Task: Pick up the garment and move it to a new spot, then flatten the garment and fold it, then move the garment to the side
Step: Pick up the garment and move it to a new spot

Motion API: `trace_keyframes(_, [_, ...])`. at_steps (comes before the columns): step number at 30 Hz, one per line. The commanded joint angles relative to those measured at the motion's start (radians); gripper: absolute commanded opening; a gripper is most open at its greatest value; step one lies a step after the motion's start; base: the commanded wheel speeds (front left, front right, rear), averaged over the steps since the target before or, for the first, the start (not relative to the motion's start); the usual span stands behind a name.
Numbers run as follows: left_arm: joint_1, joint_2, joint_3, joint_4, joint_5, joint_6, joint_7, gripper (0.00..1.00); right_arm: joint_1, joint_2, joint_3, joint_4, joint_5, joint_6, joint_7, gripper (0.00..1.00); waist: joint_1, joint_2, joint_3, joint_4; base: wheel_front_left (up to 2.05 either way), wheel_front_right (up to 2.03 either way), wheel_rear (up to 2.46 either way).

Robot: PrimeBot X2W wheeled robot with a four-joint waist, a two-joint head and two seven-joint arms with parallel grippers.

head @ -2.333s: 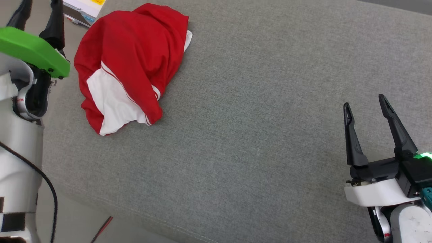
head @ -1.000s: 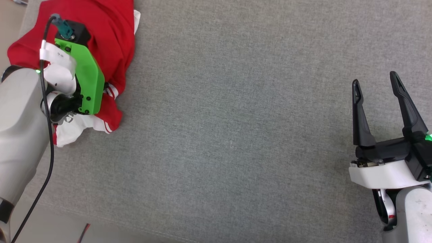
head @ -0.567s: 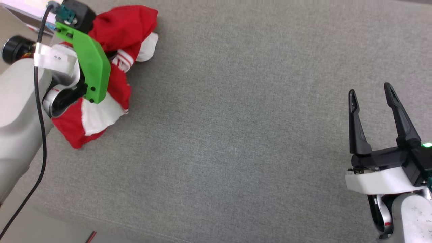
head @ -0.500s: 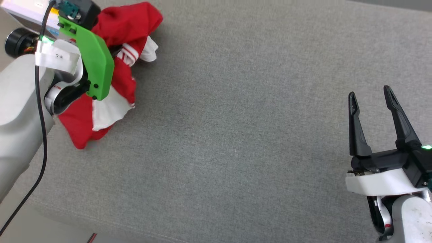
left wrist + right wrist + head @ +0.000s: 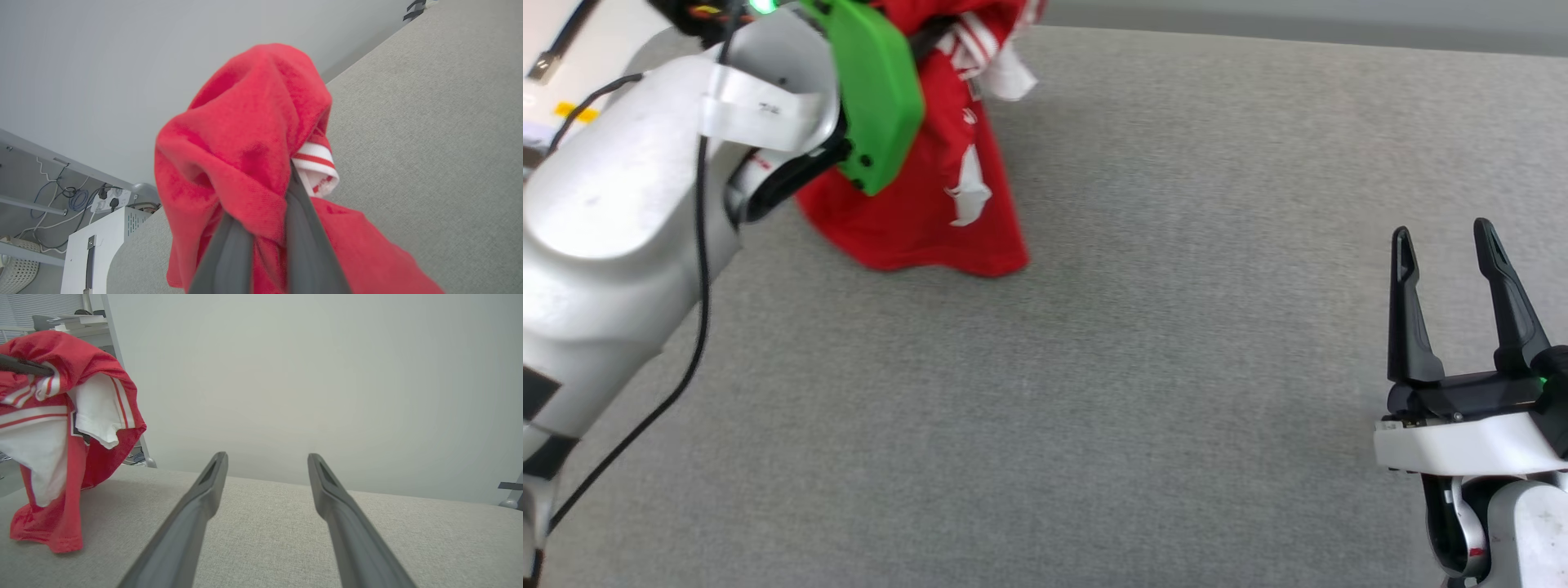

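Nothing here can be read for certain. On the left arm (image 5: 605, 204), a white tape band (image 5: 768, 110) carries a small dark scribble, too small to make out. On the garment (image 5: 915, 220), held up by the left gripper, a few white marks (image 5: 968, 188) show on the red cloth, but it is so creased that no letter or number can be told. At the far left edge, a yellow tag (image 5: 565, 109) lies on something pale, too blurred to tell whether it bears any writing.
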Motion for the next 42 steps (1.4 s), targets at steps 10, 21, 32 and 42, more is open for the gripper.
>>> trace_keyframes(10, [-0.05,-0.181,-0.178,-0.027,0.024,0.004,-0.064,0.0,-0.001,-0.003,-0.019,0.002,0.04,-0.001,-0.006,1.0,0.0001,0.0,0.029,-0.163,0.0,0.0,0.0])
trace_keyframes(21, [0.28,-0.376,-0.234,-0.044,0.126,0.004,0.023,0.0,-0.012,-0.003,-0.021,0.0,0.051,-0.001,-0.006,1.0,0.0001,0.0,0.056,-0.182,0.0,0.0,0.0])
trace_keyframes(32, [0.476,-0.413,-0.235,-0.079,0.198,0.004,0.118,0.0,-0.015,-0.003,-0.022,0.006,0.037,-0.001,-0.006,1.0,0.0001,0.0,0.06,-0.17,0.0,0.0,0.0])
trace_keyframes(42, [0.413,-0.428,-0.191,0.018,0.229,0.024,-0.318,1.0,0.036,-0.003,-0.03,0.019,0.022,-0.001,-0.006,1.0,0.0001,0.0,-0.058,-0.116,0.0,0.0,0.0])
